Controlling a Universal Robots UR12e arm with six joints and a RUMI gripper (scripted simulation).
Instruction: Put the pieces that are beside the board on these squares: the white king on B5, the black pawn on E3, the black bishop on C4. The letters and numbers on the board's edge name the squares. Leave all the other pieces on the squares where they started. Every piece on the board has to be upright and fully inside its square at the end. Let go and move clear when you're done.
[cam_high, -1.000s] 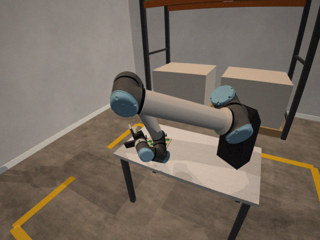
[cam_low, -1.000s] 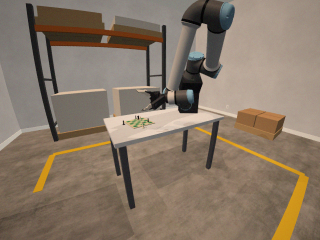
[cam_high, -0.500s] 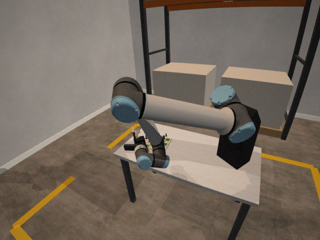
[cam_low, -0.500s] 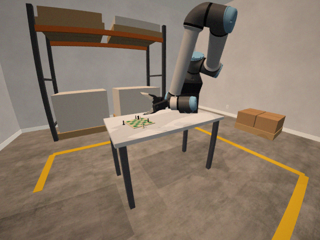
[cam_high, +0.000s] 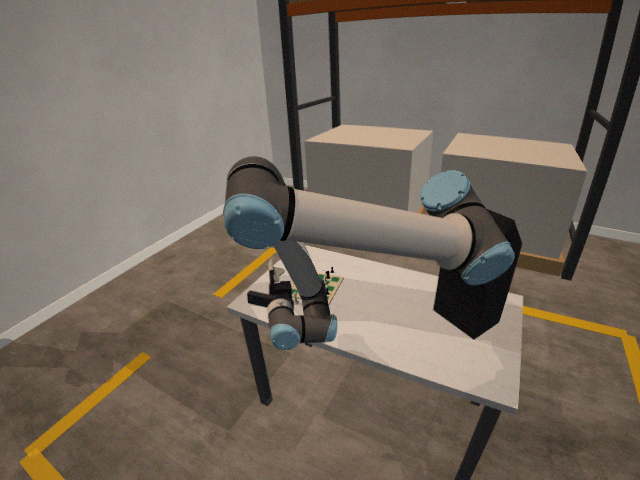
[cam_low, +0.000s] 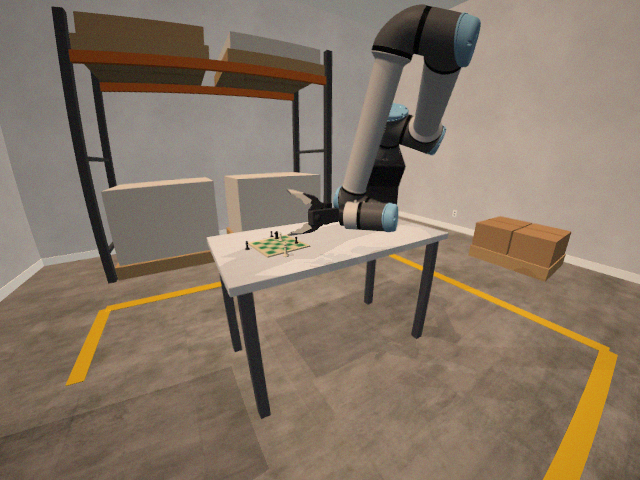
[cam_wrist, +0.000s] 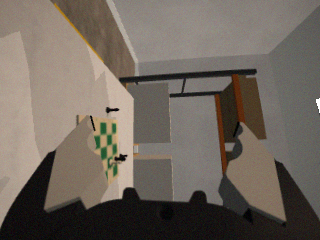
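Our gripper (cam_high: 265, 286) (cam_low: 294, 211) (cam_wrist: 164, 119) is spread wide with nothing between its fingers, tipped sideways near the board (cam_high: 338, 283) (cam_low: 268, 253) (cam_wrist: 79, 120). One black piece (cam_low: 247, 245) (cam_wrist: 112, 109) stands upright just beside the board (we cannot tell its type), and a pale piece (cam_low: 285, 252) stands at the board's near edge.

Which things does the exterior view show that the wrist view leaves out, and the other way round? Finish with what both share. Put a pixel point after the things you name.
Only the exterior view: the pair of brown cartons (cam_low: 538, 240) on the floor at right, the table's legs (cam_low: 254, 356) and the arm's pale upper tubes (cam_low: 373, 124).

Only the wrist view: nothing wholly new that I can make out, though it looks out between the open fingers.

Both: the green-and-cream board (cam_low: 267, 251) (cam_wrist: 103, 141), dark chess pieces, the storage rack (cam_low: 328, 129) (cam_wrist: 190, 75) and the gripper (cam_low: 296, 212) (cam_wrist: 164, 119).
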